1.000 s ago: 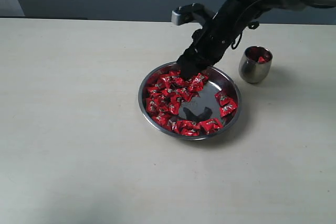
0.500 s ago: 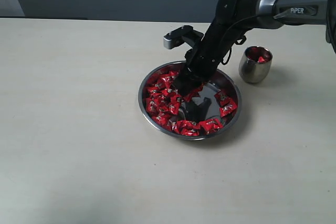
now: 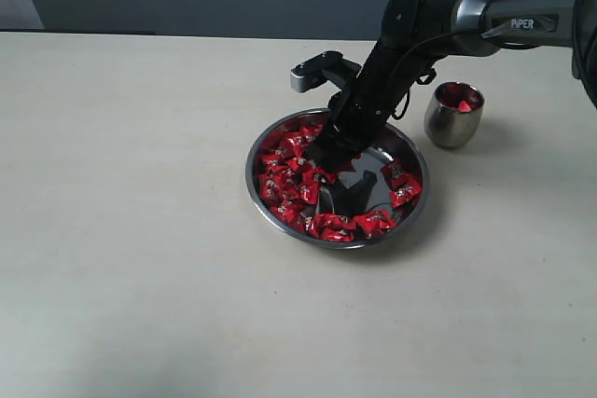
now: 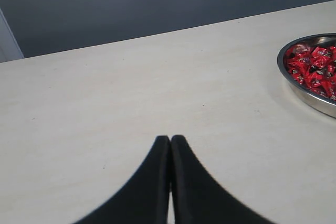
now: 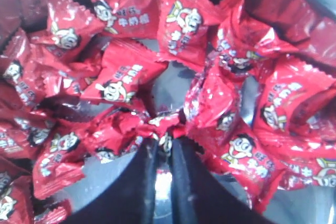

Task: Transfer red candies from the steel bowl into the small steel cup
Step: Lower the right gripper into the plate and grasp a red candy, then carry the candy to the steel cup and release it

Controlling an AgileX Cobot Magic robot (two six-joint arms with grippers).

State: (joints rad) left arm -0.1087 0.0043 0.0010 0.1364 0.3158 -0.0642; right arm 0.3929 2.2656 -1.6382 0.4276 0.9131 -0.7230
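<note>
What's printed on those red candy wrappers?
The red candies carry a white cartoon face and lettering; clearest in the right wrist view.

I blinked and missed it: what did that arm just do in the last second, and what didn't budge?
The right gripper dipped down into the steel bowl and pinched shut on a red candy. The bowl and the small steel cup stayed put.

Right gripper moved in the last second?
Yes: the right gripper came down from the far rim of the steel bowl toward its middle, among the red candies.
</note>
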